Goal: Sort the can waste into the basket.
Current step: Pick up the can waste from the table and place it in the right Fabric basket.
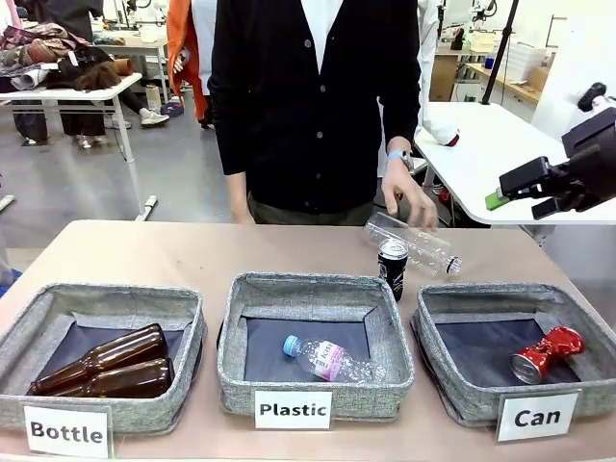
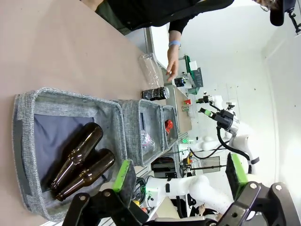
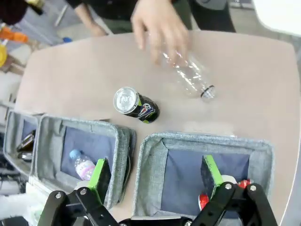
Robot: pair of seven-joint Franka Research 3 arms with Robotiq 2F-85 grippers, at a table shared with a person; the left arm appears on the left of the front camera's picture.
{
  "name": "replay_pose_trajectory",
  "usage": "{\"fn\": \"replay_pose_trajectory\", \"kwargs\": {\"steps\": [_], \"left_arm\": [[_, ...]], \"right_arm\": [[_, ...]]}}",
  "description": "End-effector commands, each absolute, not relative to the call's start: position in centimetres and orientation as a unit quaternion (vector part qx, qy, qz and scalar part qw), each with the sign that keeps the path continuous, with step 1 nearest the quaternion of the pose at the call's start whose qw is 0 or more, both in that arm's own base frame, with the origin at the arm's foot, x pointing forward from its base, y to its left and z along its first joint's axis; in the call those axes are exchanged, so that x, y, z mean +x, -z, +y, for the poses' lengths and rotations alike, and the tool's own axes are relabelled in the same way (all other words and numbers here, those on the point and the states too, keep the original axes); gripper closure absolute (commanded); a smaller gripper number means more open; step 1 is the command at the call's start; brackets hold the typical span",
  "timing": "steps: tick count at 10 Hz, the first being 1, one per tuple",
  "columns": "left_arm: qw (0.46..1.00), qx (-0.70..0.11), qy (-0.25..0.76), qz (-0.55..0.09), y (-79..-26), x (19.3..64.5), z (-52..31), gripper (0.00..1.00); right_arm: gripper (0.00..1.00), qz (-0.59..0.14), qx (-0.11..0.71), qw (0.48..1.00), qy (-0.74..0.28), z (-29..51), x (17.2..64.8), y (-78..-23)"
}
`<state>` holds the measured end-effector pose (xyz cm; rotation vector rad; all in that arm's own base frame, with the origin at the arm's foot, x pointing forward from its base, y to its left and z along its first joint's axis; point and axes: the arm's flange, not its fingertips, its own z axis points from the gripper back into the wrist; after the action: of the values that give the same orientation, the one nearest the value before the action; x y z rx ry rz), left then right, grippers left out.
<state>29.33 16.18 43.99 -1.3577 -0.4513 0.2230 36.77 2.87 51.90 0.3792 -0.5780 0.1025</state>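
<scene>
The black can stands upright on the table behind the gap between the middle and right baskets; from the right wrist I see its silver top. The crushed red can lies in the grey basket labelled "Can" at front right. My right gripper hangs open high over the table's right end, well above that basket, with nothing between its fingers. My left gripper is open and holds nothing, off to the left of the "Bottle" basket.
A person's hand rests on a clear plastic bottle lying just behind the black can. The "Plastic" basket holds one clear bottle. Two brown bottles lie in the "Bottle" basket.
</scene>
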Motion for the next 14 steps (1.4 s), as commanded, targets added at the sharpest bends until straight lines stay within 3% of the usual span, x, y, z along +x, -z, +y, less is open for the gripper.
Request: {"fn": "replay_pose_trajectory", "kwargs": {"steps": [1,2,3,6,9,14], "left_arm": [[0.743,-0.627,-0.101,-0.212,-44.3,29.3,16.1,0.00],[0.743,-0.627,-0.101,-0.212,-44.3,29.3,16.1,0.00],[0.743,-0.627,-0.101,-0.212,-44.3,29.3,16.1,0.00],[0.743,-0.627,-0.101,-0.212,-44.3,29.3,16.1,0.00],[0.743,-0.627,-0.101,-0.212,-44.3,29.3,16.1,0.00],[0.743,-0.627,-0.101,-0.212,-44.3,29.3,16.1,0.00]], "right_arm": [[0.00,-0.250,0.272,0.899,-0.233,0.5,39.6,-50.8],[0.00,-0.228,0.318,0.885,-0.254,-0.7,41.5,-50.0],[0.00,-0.238,0.311,0.894,-0.219,-1.7,42.8,-49.4],[0.00,-0.297,0.287,0.886,-0.212,-8.2,36.2,-52.4],[0.00,-0.339,0.284,0.879,-0.179,-14.2,31.4,-51.6],[0.00,-0.358,0.294,0.875,-0.141,-14.3,31.6,-50.3]]}}
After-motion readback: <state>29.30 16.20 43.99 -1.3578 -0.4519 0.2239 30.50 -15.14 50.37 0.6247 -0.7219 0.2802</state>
